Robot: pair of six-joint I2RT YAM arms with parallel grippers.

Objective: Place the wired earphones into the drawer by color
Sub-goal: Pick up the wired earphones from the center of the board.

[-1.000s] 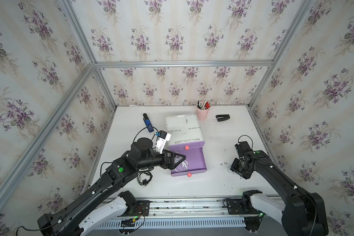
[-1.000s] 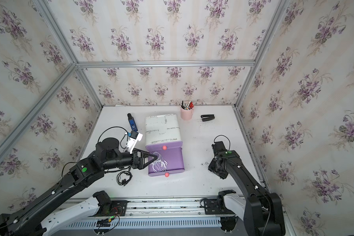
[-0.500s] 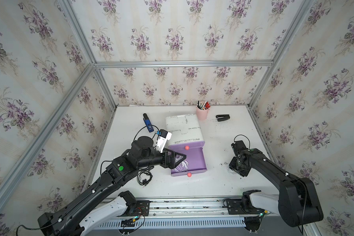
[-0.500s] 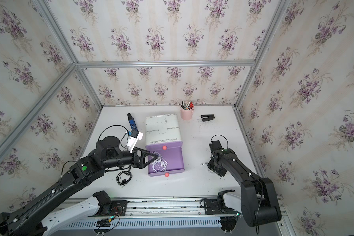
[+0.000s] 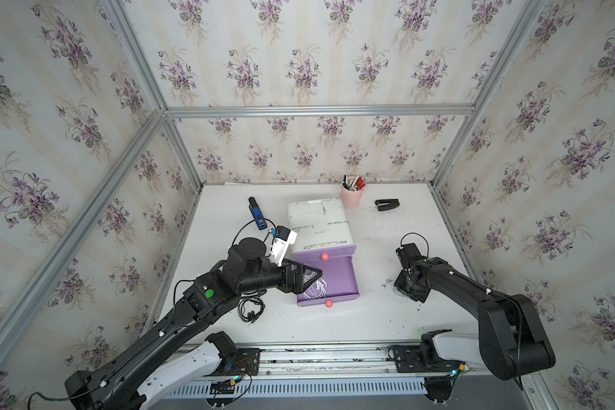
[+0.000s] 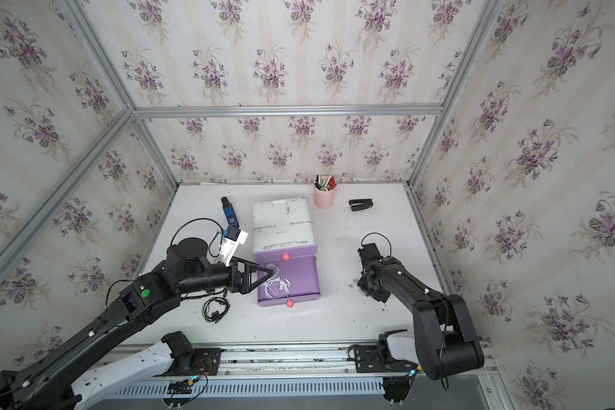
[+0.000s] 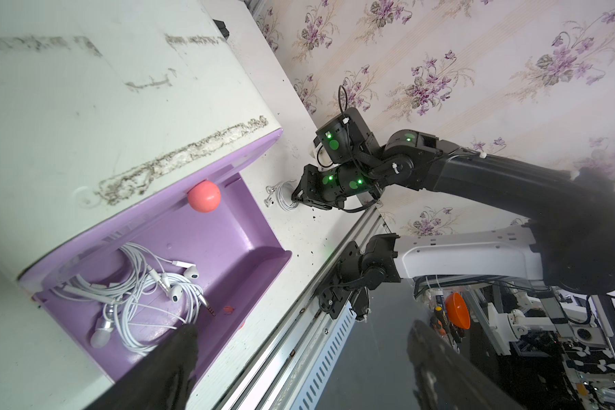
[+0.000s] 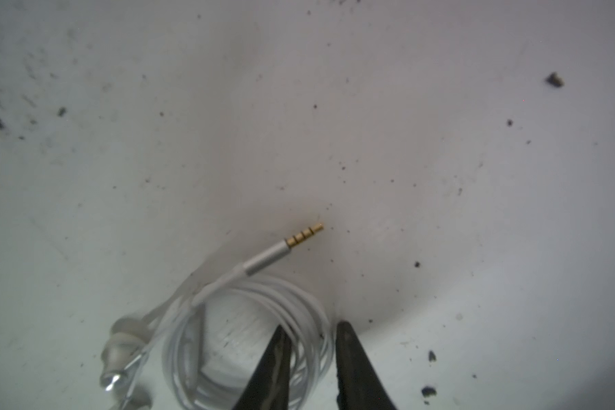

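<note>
With the white table (image 5: 370, 326) read as a dial and the back wall at twelve, a blue handheld device (image 5: 257, 213) lay at ten o'clock. The black earphones (image 5: 251, 309) lay coiled on the bare top at eight o'clock, just beside the left arm.

The left gripper (image 5: 312, 280) reached in from nine o'clock over the open purple drawer (image 5: 339, 280), its jaws spread wide and holding nothing. Below it the stored white earphones (image 7: 135, 284) lay in a loose tangle on the drawer floor, toward its nine o'clock side. In the left wrist view one dark fingertip (image 7: 182, 340) showed in front of those cables, though it stood high above them.

The drawer was pulled out toward six o'clock from the white cabinet (image 5: 318, 220) at the dial's centre. The drawer above it, with a pink knob (image 5: 324, 256), was closed. A pink cup (image 5: 351, 198) of pens stood near twelve o'clock and a black stapler (image 5: 387, 205) at one o'clock.

Between three and four o'clock the right gripper (image 8: 311, 326) pointed down over the loose white earphones (image 8: 228, 278), a coil lying on the table well apart from the drawer. Its fingertips stood narrowly apart astride the coil's strands, with cable between them. Whether they pinched it could not be told. The gold jack plug (image 8: 304, 234) stuck out of the coil, free.
</note>
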